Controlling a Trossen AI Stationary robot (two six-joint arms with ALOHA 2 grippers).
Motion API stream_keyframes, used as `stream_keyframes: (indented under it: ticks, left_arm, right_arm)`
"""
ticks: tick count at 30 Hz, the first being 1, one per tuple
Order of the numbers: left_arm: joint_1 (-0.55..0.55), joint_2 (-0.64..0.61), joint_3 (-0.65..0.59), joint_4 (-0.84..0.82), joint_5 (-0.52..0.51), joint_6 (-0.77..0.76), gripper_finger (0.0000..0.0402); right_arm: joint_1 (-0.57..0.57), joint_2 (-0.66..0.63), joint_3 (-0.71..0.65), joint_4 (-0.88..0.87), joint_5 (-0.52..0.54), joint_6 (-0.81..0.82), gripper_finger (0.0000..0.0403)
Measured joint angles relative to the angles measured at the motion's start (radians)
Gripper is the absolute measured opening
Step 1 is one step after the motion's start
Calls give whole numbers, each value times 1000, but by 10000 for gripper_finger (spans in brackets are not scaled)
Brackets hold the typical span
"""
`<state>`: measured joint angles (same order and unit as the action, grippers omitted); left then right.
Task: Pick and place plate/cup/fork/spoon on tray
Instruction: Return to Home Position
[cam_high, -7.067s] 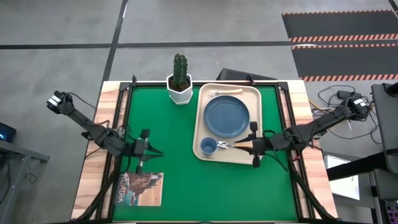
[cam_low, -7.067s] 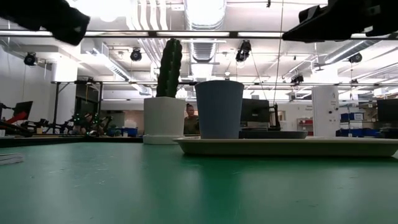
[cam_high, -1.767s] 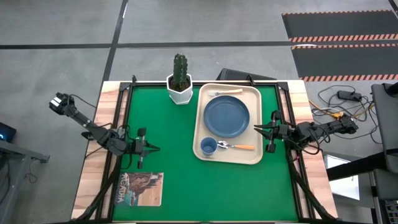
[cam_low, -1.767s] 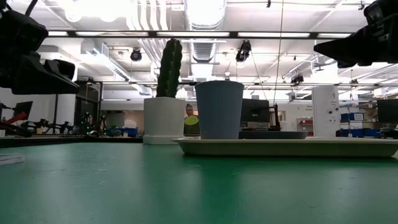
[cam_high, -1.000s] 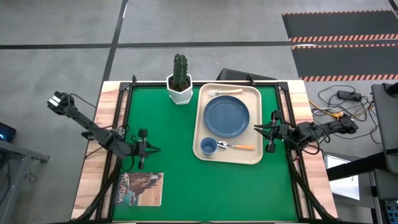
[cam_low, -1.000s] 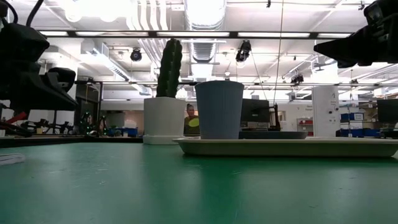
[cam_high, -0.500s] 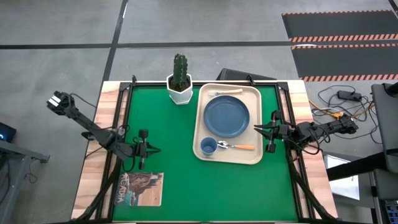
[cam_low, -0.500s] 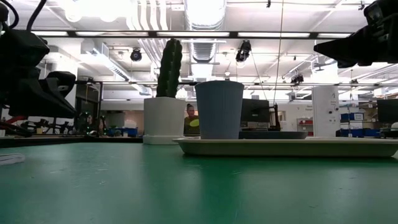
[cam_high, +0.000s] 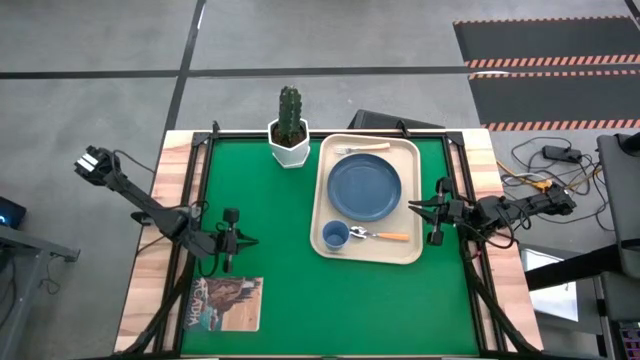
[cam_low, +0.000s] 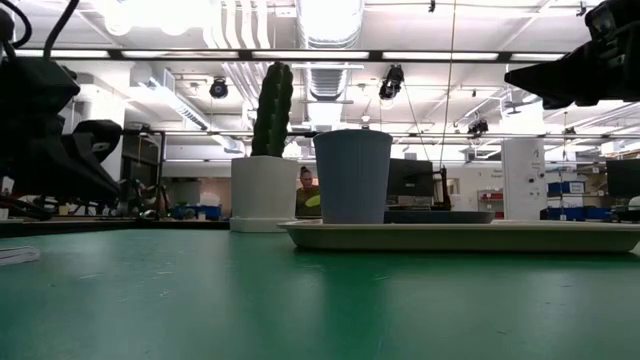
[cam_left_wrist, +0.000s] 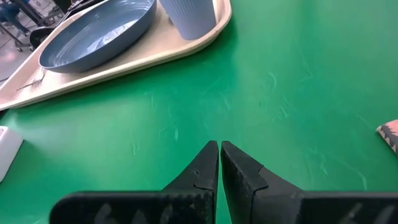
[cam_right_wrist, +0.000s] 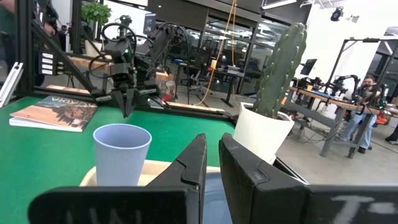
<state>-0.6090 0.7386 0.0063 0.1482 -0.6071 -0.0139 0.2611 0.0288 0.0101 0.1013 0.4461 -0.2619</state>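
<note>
The cream tray (cam_high: 408, 182) lies on the right half of the green mat. On it rest the slate-blue plate (cam_high: 365, 188), the light-blue cup (cam_high: 335, 235) upright at its near left corner, the spoon (cam_high: 382, 236) beside the cup and the fork (cam_high: 362, 149) at its far end. My left gripper (cam_high: 252, 240) is shut and empty, low over the mat to the left of the tray; its tips show in the left wrist view (cam_left_wrist: 219, 147). My right gripper (cam_high: 410, 207) is shut and empty above the tray's right rim, pointing left (cam_right_wrist: 212, 142).
A white hexagonal pot with a cactus (cam_high: 289, 130) stands at the mat's far edge, left of the tray. A book (cam_high: 224, 302) lies at the near left corner. Bare green mat (cam_high: 290, 260) lies between my left gripper and the tray.
My left gripper has sunk well down toward the mat, still shut. The tray and the things on it have stayed where they were.
</note>
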Motion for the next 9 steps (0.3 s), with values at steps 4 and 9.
stream_keyframes:
  ticks: [4, 9]
  left_arm:
    - [0, 15, 0, 0, 0, 0, 2]
    - [0, 35, 0, 0, 0, 0, 2]
  right_arm:
    - [0, 0, 0, 0, 0, 0, 33]
    - [0, 0, 0, 0, 0, 0, 33]
